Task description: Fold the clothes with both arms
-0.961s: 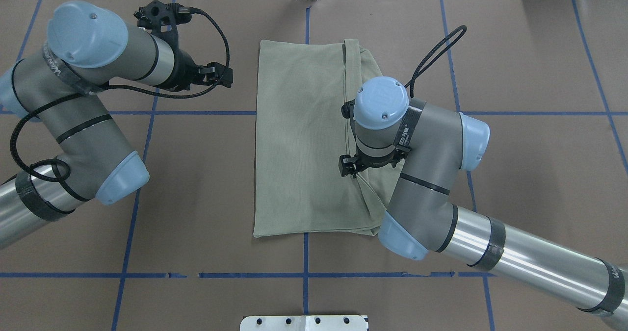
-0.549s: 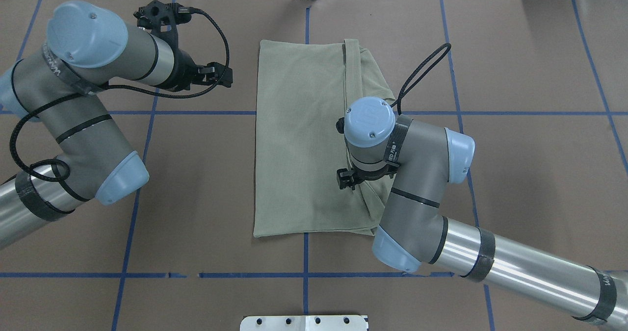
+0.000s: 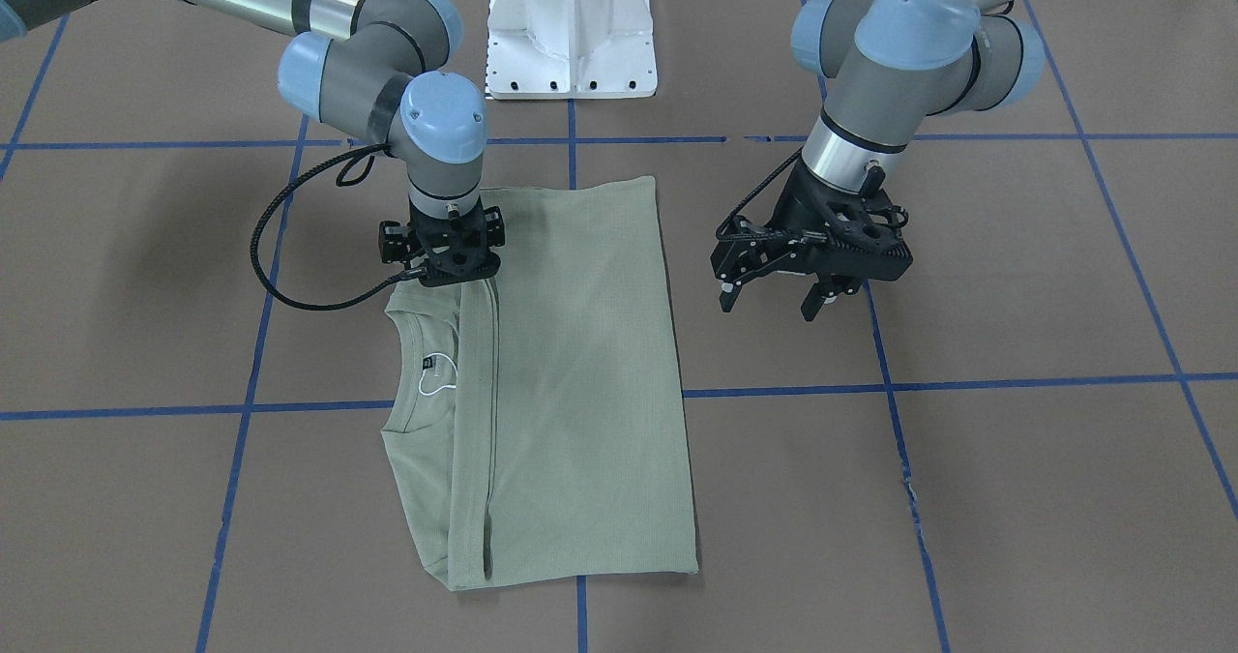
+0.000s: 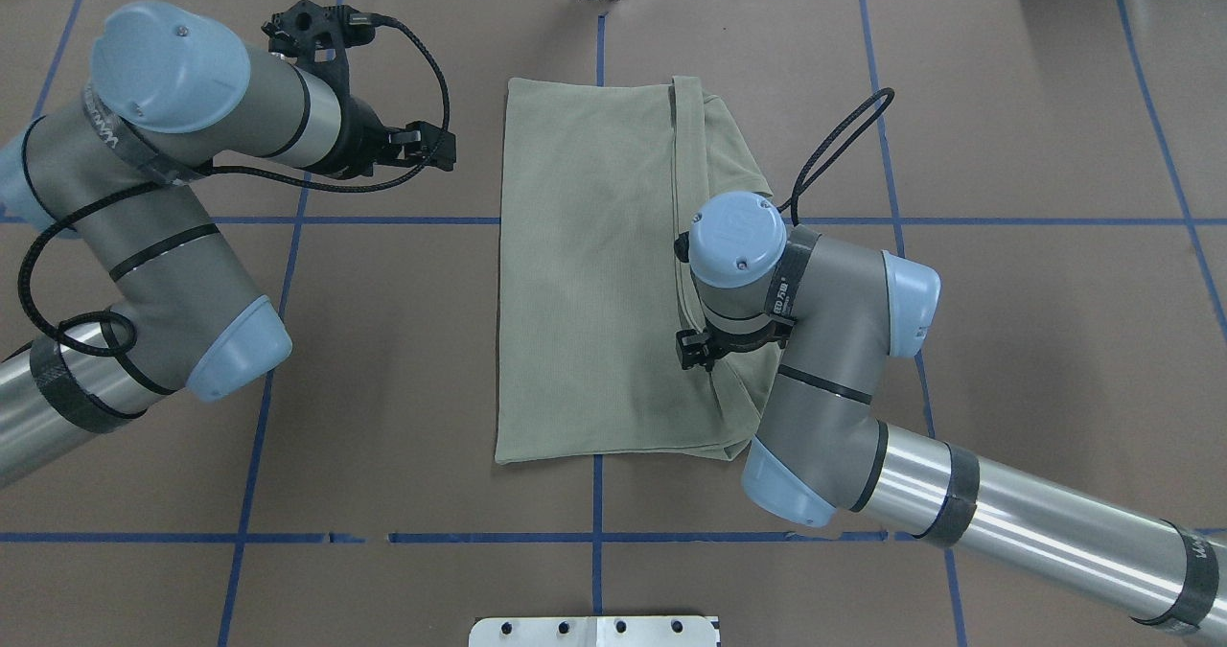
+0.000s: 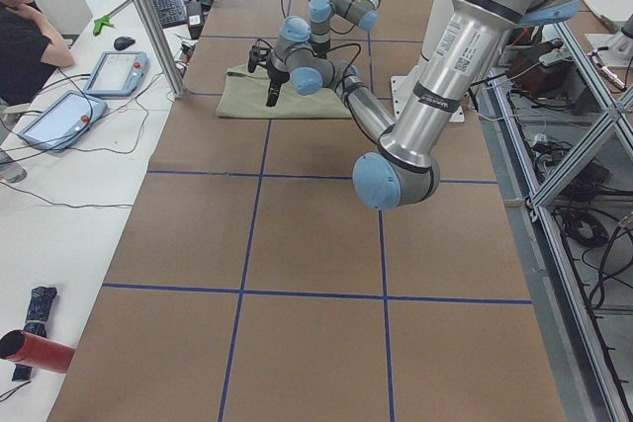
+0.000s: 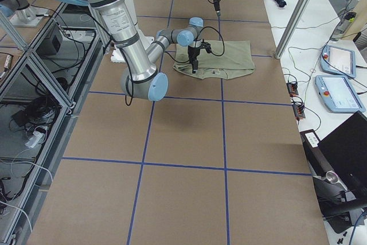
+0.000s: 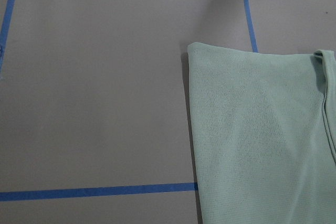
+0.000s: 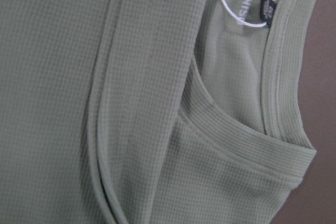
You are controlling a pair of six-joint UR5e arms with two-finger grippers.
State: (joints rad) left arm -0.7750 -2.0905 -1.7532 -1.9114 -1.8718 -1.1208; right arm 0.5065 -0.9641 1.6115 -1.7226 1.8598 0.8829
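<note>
- Brown paper covers the table [image 4: 383, 359], marked into large squares by blue tape lines; a person [image 5: 28, 32] sits at a white side bench at the far-left end in the exterior left view.
- The left arm [image 4: 173, 196] is bent over the table's left part, well apart from the garment, with its wrist pointing toward the table's middle.
- The right arm [image 4: 834, 359] reaches in from the right, and its wrist stands upright over the garment's right part.
- The shirt [image 4: 585, 273], pale sage-green, lies flat near the table's centre, folded into a long rectangle. A folded-over edge runs along its length, and the open neckline lies on the robot's right side.
- The white pedestal base [image 3: 571, 34] stands at the robot's edge of the table, near the shirt's short end but not touching it.
- The left gripper [image 3: 769, 303] hangs above bare paper just beside the shirt's long edge, its fingers spread wide and holding nothing.
- The right gripper [image 3: 453, 271] points straight down at the shirt, at the folded edge close to the neckline. Its fingertips are hidden beneath its own body, but it is spread wide, not clamped on fabric.
- The black neck label [image 8: 262, 3] sits inside the collar, with white lettering.
- The white string loop [image 8: 236, 11] hangs across that label.
</note>
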